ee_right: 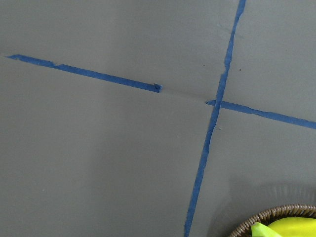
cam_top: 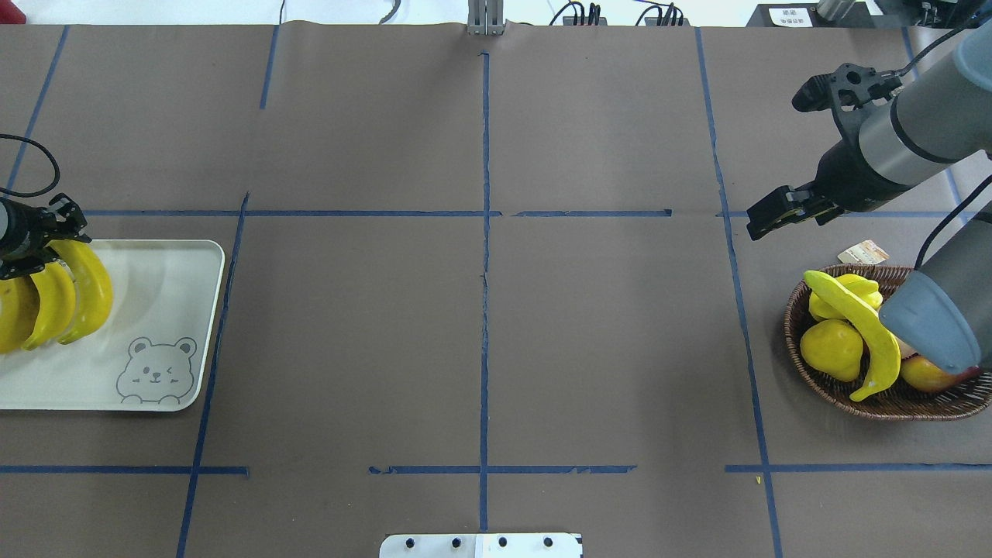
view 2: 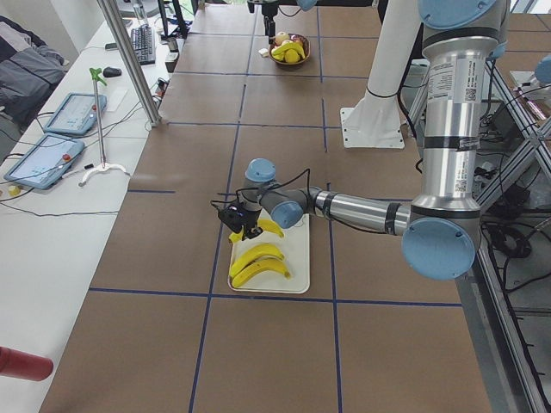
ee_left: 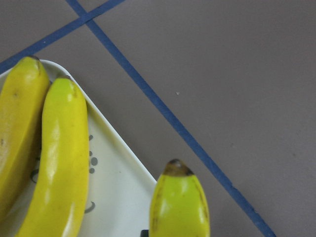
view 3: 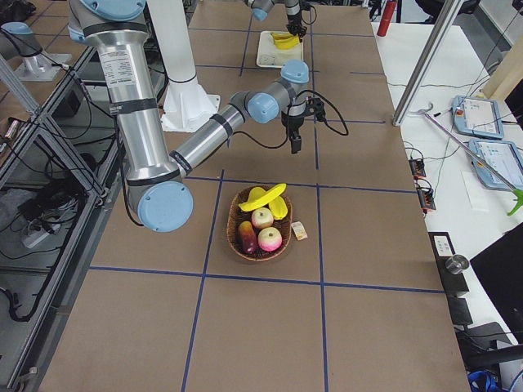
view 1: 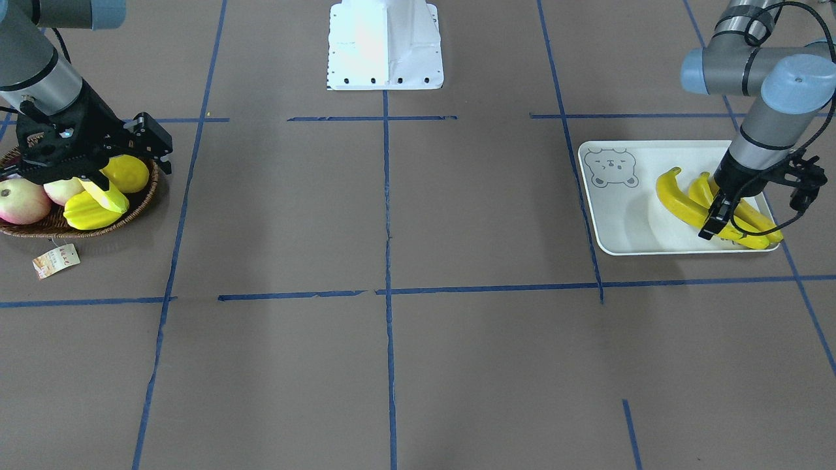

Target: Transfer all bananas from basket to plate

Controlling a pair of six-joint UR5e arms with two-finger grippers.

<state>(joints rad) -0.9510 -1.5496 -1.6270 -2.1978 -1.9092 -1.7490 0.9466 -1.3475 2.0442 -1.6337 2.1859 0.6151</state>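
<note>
- Bananas (cam_top: 50, 302) gather on the plate (cam_top: 155, 310). Two lie flat, and my left gripper (view 1: 713, 225) looks clamped on the third banana (ee_left: 178, 202), held low, I judge, for setting down beside them.
- Last banana (cam_top: 860, 325) tops the other fruit in the basket (cam_top: 814, 384). The right gripper (cam_top: 763, 221) hangs beside it over the table, and its jaws stand wide open.
- The left wrist view shows the held tip at the plate's rim.

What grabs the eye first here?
Three yellow bananas on the bear-face plate at the robot's left, with the left gripper right at them. On the opposite side, one last banana lies across the wicker basket, and the right gripper hangs empty beside it.
</note>
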